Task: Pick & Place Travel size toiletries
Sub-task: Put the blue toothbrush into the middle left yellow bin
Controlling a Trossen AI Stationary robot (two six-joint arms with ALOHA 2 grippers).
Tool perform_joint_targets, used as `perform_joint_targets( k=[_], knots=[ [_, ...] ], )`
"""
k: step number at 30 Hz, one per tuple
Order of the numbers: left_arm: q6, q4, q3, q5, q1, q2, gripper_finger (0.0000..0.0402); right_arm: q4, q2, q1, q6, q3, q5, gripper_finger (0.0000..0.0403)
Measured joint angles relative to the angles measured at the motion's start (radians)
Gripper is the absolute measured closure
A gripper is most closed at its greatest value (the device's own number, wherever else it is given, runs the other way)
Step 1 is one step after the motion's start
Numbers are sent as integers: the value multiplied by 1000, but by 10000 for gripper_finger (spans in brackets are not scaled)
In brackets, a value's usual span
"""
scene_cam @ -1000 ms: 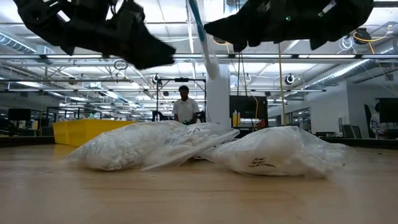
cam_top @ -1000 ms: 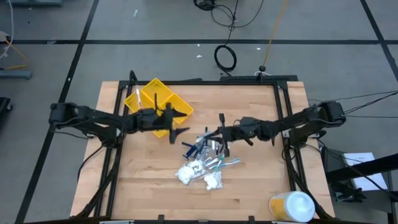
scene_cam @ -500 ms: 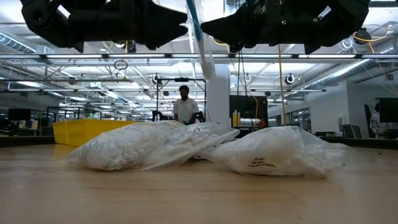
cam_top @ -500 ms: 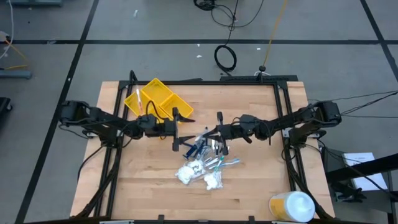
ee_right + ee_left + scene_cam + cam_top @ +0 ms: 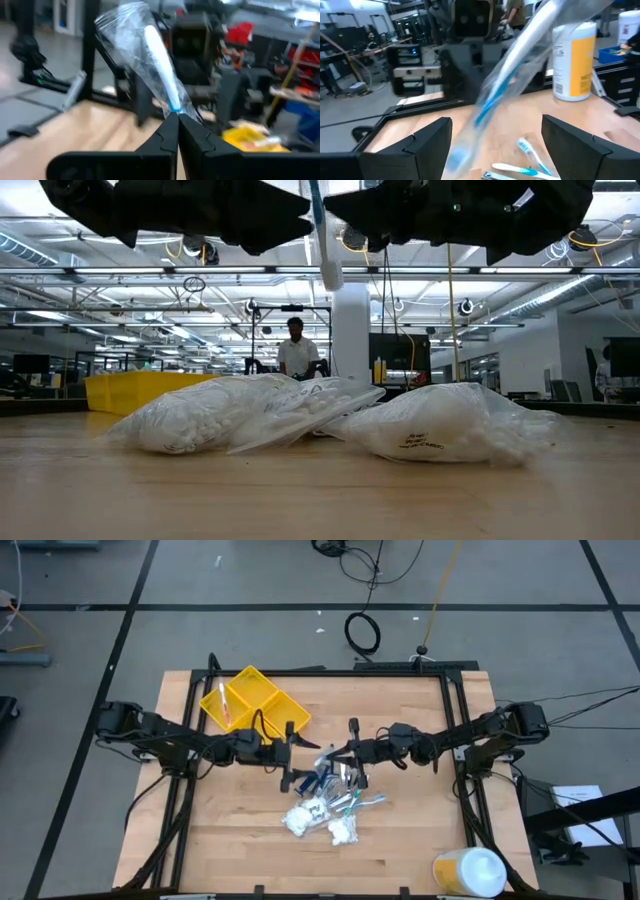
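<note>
Right wrist view shows a wrapped toothbrush (image 5: 150, 60), in its clear sleeve, pinched at one end between the clenched fingers of the right end effector (image 5: 176, 116) and sticking up clear of the table (image 5: 80, 130). From above, the same packet (image 5: 328, 754) hangs over the heap of remaining toiletries (image 5: 330, 802), with the left end effector (image 5: 290, 753) just beside it, its jaws spread wide and empty. The left wrist view confirms this: the sleeve crosses slantwise between the two parted fingers (image 5: 420, 140), neither of which seems to touch it.

This looks like a hand-over, right arm to left. To do it well, the left end effector should close on the stiff handle inside the sleeve, not on loose film alone, and well apart from the right pinch point so the two sets of fingers do not collide. The right grip should let go only once the left has the packet firmly; a slippery sleeve could slide or twist otherwise. After that, the yellow tray (image 5: 250, 695), behind the left arm, is the likely drop place. Two bags of white lumps (image 5: 210, 418) lie at the heap's near side, untouched.
</note>
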Motion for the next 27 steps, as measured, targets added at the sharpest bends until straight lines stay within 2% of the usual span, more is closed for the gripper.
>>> perform_joint_targets(
  k=[5,11,19,21,23,27],
  knots=[
    [1,45,0,-48,2,55,105,91,-1,1,46,1,-89,403],
    [2,190,13,-47,3,145,105,80,-1,1,48,1,-91,403],
    [2,178,89,-44,23,194,108,63,-1,1,48,1,-91,403],
    [1,172,96,-23,31,193,124,60,-1,1,48,1,-91,403],
    [-5,160,97,-13,36,193,157,55,-1,1,48,1,-91,403],
    [-3,159,97,-9,40,193,261,53,-1,1,47,1,-90,403]
  ],
)
